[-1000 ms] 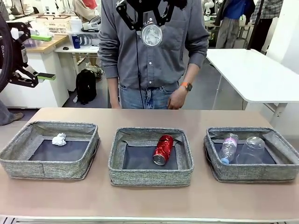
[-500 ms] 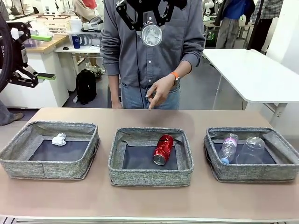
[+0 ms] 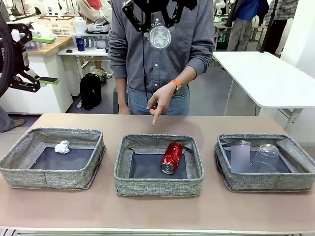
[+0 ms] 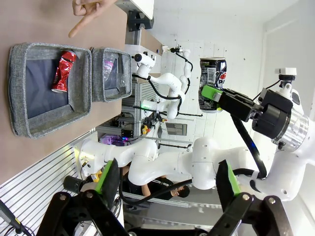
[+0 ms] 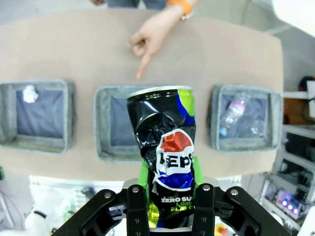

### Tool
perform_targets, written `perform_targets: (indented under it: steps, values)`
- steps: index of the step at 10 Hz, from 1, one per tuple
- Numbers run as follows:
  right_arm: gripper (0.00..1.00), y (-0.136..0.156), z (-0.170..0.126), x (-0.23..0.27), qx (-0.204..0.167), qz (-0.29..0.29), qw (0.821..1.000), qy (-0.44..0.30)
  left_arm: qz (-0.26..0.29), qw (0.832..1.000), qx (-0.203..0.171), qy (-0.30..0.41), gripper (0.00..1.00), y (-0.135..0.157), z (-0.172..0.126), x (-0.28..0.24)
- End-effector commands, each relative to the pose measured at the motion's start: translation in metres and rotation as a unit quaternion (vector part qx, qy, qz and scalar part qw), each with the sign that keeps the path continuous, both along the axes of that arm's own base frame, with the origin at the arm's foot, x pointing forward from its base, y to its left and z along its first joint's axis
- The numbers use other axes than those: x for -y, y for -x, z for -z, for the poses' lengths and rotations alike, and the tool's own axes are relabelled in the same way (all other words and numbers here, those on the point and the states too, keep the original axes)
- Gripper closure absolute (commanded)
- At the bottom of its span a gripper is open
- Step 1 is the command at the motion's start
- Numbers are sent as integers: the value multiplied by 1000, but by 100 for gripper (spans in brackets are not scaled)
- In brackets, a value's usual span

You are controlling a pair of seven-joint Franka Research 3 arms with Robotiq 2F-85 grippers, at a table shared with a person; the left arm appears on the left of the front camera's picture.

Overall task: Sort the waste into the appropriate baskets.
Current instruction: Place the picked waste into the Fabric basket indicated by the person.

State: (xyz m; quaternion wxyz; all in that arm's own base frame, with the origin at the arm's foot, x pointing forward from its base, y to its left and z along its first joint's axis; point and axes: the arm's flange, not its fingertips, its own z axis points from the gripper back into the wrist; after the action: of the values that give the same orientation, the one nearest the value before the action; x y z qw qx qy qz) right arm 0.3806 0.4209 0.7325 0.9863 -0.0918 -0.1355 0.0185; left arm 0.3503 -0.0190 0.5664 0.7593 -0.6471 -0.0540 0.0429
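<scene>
Right end effector [image 5: 167,196] grips a crumpled dark printed can [image 5: 165,169] upright, high above the desk [image 3: 157,209]. Left end effector [image 4: 167,184] I see spread wide, holding nothing. Below, a person's hand [image 3: 158,101] points down just behind the middle grey woven basket [image 3: 158,184], where a crushed red can [image 3: 172,158] lies.

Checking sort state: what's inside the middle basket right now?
The middle basket holds one crushed red can, lying on its side right of centre. The rest of its dark bottom looks bare. The near wall hides the front strip of the floor, so small litter there can't be ruled out.
</scene>
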Motion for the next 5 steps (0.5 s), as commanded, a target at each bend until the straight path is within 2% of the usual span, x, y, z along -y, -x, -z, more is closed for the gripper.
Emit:
perform_targets:
  steps: [1,3,5]
  values:
    - [64,0,0,0,0,0,1000,0,-4,1000,0,9,0,2,-2,1]
    - [64,-7,33,10,-1,-18,1000,1,-4,1000,0,9,0,2,-2,1]
    - [64,-4,81,22,-5,-52,999,-9,-4,1000,0,9,0,2,-2,1]
